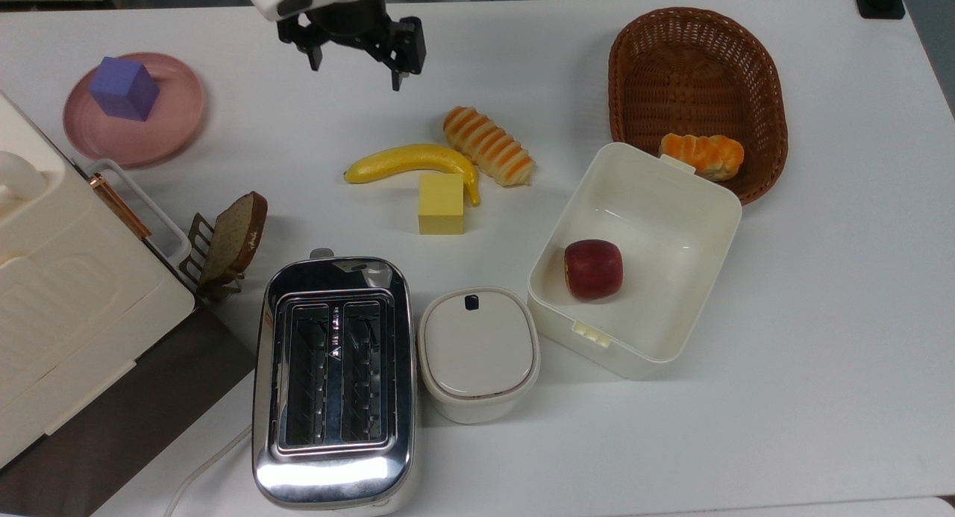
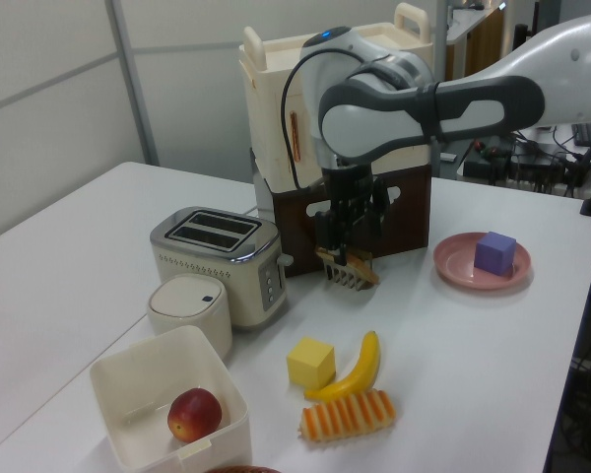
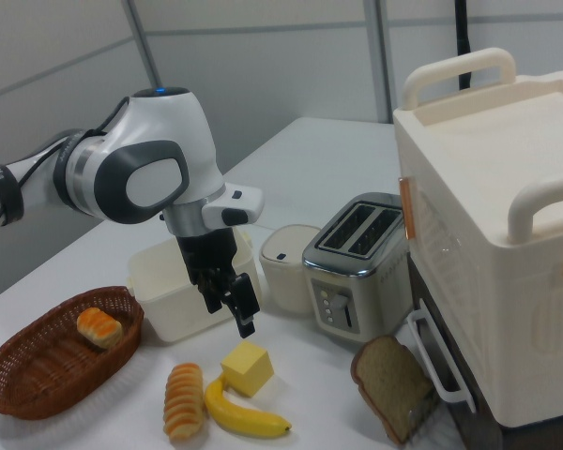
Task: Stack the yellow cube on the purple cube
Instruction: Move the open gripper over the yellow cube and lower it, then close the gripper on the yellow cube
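One small matte yellow cube [image 1: 441, 204] rests on the white tabletop [image 1: 821, 315], touching the curved yellow banana [image 1: 410, 161] on the top view's upper side; its other sides face bare table. The black two-finger gripper [image 1: 357, 62] hangs above the table with fingers spread and nothing between them, well apart from the cube. The small blue-violet cube [image 1: 124, 89] sits on the round pink plate [image 1: 179, 121] near the table edge. The ridged striped bread roll [image 1: 489, 145] lies just beside the banana.
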{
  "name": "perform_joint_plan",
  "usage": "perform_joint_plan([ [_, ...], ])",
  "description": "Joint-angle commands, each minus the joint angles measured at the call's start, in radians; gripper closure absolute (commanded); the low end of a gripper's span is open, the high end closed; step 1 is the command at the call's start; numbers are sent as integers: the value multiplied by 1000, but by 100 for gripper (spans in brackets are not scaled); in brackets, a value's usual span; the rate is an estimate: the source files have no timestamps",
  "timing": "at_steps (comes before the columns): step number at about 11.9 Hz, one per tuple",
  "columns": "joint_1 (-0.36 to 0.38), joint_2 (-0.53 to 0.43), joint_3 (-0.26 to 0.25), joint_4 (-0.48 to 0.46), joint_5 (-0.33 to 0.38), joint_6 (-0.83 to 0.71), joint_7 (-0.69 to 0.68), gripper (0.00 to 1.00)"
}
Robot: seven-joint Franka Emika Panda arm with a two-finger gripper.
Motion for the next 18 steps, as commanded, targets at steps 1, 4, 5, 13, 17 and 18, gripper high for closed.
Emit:
perform_joint_plan([
  [1, 40, 37, -5, 2, -23, -3, 2, 0],
  [4, 86, 103, -6, -1, -23, 42, 2, 0],
  [5, 99, 129, -5, -1, -23, 64, 3, 0],
  [13, 152, 286, -8, -1, -23, 219, 16, 0],
  [17, 149, 344, -11, -3, -38, 296, 14, 0],
  [18, 149, 358, -11, -3, -58, 308, 16, 0],
])
